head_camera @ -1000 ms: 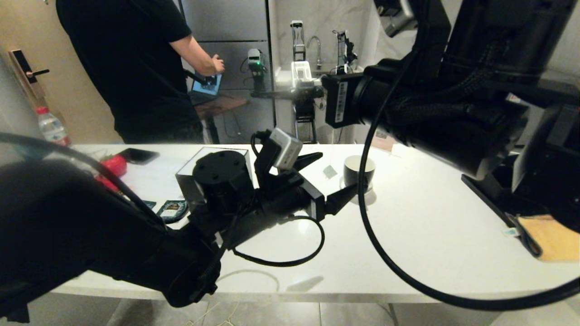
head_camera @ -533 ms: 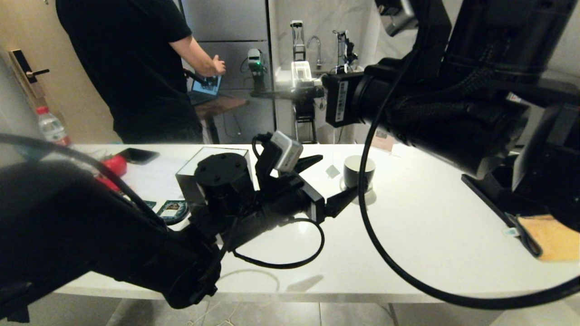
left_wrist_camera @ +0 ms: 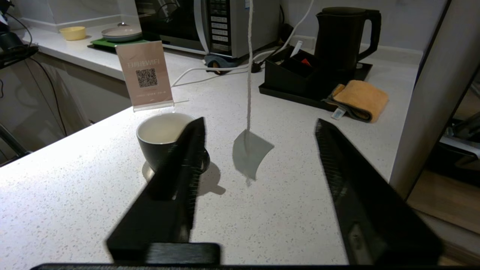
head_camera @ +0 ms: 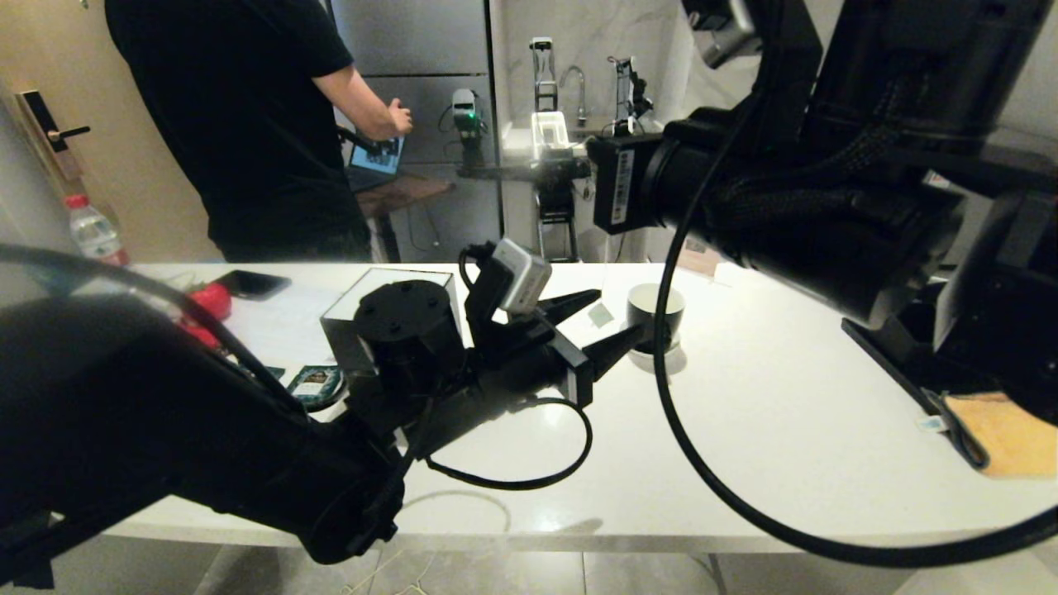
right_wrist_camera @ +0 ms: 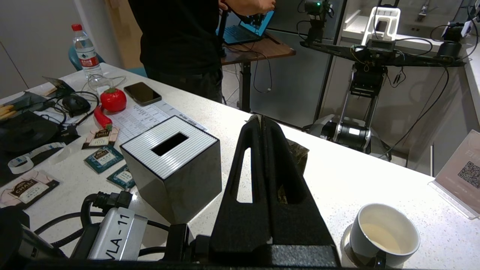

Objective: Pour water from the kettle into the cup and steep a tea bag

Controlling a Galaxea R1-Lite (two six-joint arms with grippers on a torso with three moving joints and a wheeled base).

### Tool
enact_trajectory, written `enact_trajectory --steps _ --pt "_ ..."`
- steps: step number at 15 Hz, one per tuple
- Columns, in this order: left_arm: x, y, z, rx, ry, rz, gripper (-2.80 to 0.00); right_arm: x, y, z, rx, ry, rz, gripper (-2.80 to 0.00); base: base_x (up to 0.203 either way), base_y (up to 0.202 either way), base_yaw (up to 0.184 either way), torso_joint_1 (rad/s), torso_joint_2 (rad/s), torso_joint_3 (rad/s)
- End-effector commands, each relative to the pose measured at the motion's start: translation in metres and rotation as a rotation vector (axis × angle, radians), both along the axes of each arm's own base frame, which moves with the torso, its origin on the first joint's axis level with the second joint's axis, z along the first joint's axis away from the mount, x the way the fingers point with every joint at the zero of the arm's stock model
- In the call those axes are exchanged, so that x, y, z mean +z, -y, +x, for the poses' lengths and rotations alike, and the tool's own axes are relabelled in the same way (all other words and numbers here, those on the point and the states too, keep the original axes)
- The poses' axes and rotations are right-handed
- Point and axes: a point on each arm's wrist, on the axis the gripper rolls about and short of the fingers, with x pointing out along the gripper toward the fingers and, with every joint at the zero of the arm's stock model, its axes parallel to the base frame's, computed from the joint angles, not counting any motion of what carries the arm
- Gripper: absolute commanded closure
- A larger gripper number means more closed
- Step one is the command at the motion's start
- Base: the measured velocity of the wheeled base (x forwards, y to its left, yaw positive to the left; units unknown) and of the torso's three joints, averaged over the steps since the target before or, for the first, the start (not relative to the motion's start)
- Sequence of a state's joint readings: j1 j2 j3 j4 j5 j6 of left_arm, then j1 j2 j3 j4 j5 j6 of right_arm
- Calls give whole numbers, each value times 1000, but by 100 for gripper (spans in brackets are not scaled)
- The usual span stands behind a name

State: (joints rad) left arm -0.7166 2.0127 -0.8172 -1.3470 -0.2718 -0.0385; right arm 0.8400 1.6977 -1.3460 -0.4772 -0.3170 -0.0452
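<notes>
At centre frame the left gripper (left_wrist_camera: pixel 258 150), jaws apart, is flanking the tea bag's dangling tag: light, limp, swinging, best taken by its string (left_wrist_camera: pixel 249 71).

On my worktop (right_wrist_camera: pixel 348 180) a silvery cube tissue box (right_wrist_camera: pixel 172 167) with a white slotted top stands near flat teal sachets (right_wrist_camera: pixel 104 158). Beyond it lie a phone (right_wrist_camera: pixel 142 93), a red tomato-shaped thing (right_wrist_camera: pixel 113 99) and a water bottle (right_wrist_camera: pixel 85 50). A person in black (head_camera: pixel 240 124) stands behind, at a laptop (head_camera: pixel 376 159). An orange cloth (left_wrist_camera: pixel 360 99) lies beside a black tray (left_wrist_camera: pixel 300 80), near a QR sign (left_wrist_camera: pixel 145 76) and a microwave (left_wrist_camera: pixel 210 22).
</notes>
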Motion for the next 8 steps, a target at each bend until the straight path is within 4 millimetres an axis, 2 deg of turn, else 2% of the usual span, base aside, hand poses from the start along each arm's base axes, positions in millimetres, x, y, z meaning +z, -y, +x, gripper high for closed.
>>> enact_trajectory --steps 1,8 --pt "0 0 0 -1 4 -5 0 0 0 0 -2 1 1 0 0 0 0 0 0 0" --pt "0 0 0 -1 6 -5 0 -1 0 0 -2 1 -2 0 0 0 0 0 0 0"
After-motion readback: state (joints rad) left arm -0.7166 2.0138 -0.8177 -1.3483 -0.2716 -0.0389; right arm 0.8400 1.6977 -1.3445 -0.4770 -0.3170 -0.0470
